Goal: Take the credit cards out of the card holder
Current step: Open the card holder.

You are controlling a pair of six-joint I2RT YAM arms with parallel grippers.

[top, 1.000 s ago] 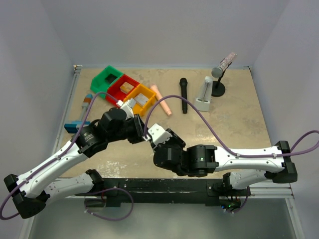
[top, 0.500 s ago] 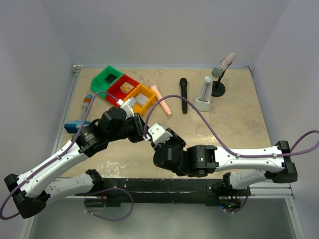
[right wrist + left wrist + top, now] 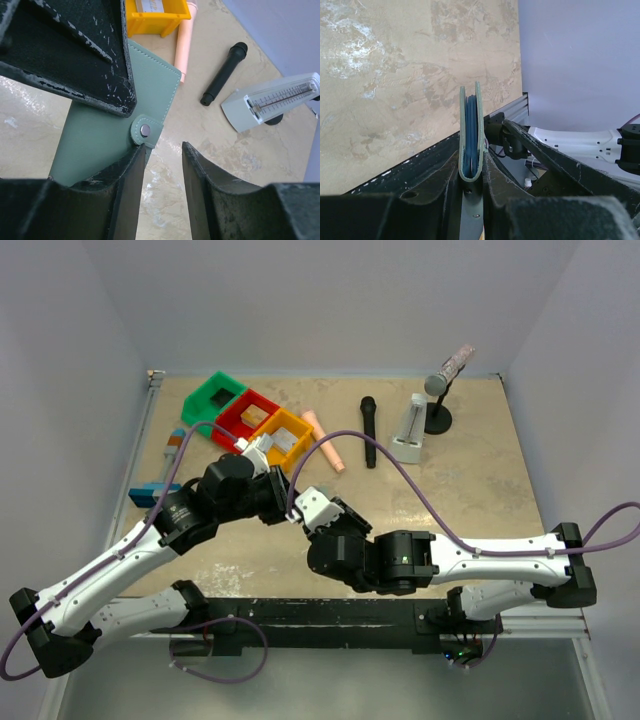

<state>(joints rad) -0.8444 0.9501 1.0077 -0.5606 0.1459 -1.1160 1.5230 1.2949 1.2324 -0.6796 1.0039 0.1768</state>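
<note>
The card holder, folded flat and fastened by its snap tab, is pinched edge-on in the left gripper, whose jaws are pressed against both covers near the fold. It is held between the two arms over the near middle of the table. From the left wrist, blue layers show inside the fold, but whether they are pockets or the credit cards cannot be told, and no card is out. The right gripper faces the holder with its jaws parted by a moderate gap and nothing between them, one fingertip just beside the snap tab. The work appears to be at the opening stage: the clasp must be undone before any card can be reached. The next move likely calls for the right jaws to close on the small tab and pull it off its stud while the left grip holds firm. Beyond the holder lie a yellow bin, a pink stick, a black microphone and a white gauge.
</note>
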